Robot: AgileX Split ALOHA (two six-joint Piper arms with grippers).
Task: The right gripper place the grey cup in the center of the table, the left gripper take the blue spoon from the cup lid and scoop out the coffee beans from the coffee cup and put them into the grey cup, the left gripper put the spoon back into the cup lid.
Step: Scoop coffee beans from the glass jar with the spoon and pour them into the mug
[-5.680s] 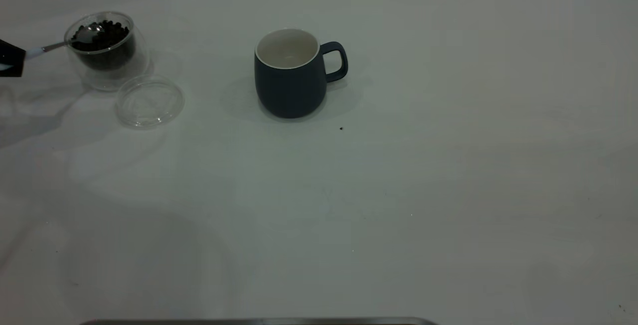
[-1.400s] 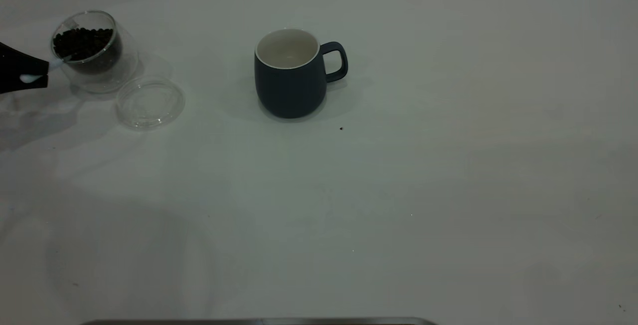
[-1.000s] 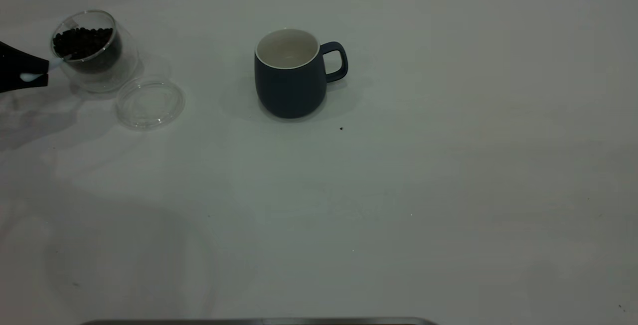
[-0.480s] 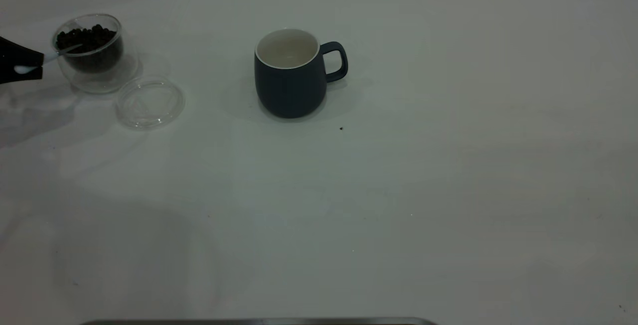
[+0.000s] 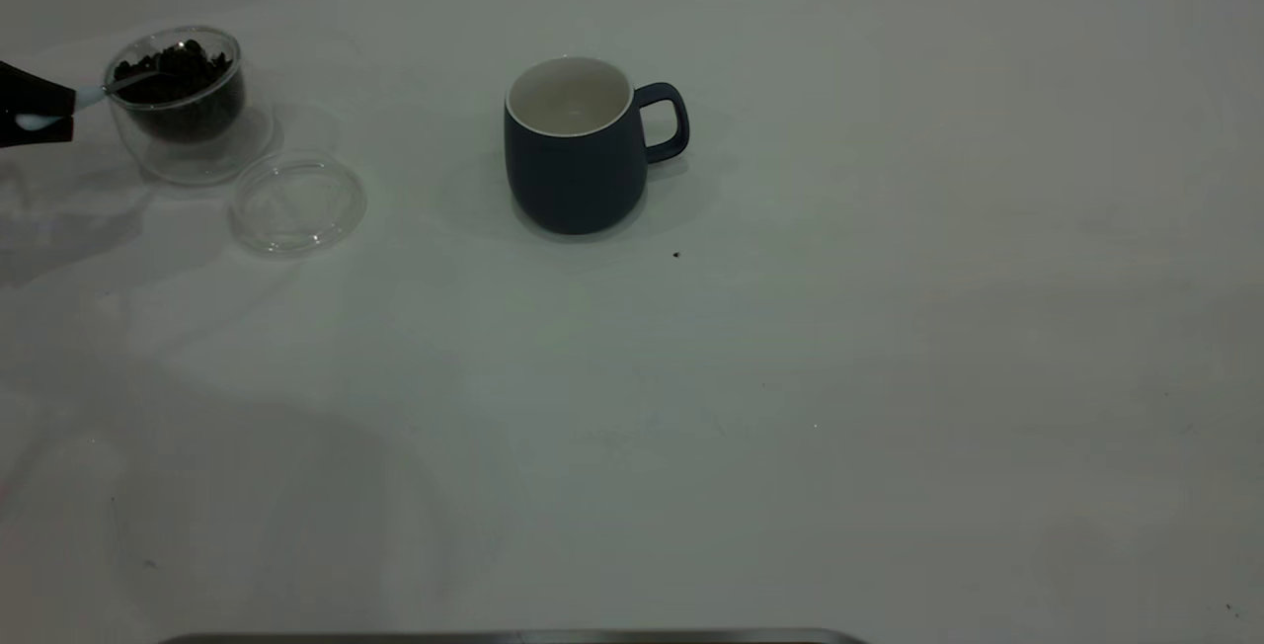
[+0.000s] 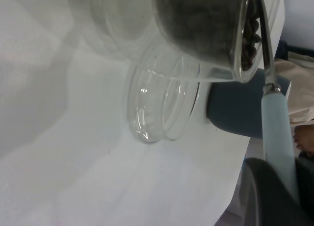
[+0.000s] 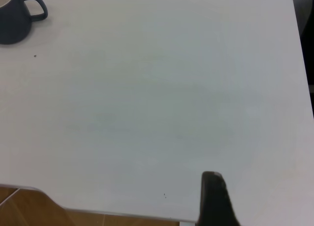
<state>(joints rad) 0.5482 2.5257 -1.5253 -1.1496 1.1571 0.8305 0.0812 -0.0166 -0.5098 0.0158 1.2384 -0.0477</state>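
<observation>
At the exterior view's far left edge, my left gripper (image 5: 38,114) is shut on the blue spoon (image 5: 91,95) by its pale handle. The spoon's metal neck reaches over the rim of the coffee cup (image 5: 197,148), and its bowl lies among the coffee beans (image 5: 190,83). The clear cup lid (image 5: 296,202) lies flat just right of and in front of that cup, with nothing in it. The grey cup (image 5: 576,155) stands upright mid-table, handle to the right, its inside bare. The left wrist view shows the spoon (image 6: 276,133), the beans (image 6: 251,30), the lid (image 6: 162,106) and the grey cup (image 6: 235,111).
My right gripper (image 7: 214,199) shows as a dark shape beside the near edge of the table (image 7: 162,113), far from the grey cup (image 7: 13,17). A tiny dark speck (image 5: 675,254) lies in front of the mug. The white table (image 5: 790,377) stretches to the right.
The coffee cup, tipped toward my left gripper a second ago, now stands upright. The spoon has risen from low against the glass to the bean surface at the rim. The right arm has not moved.
</observation>
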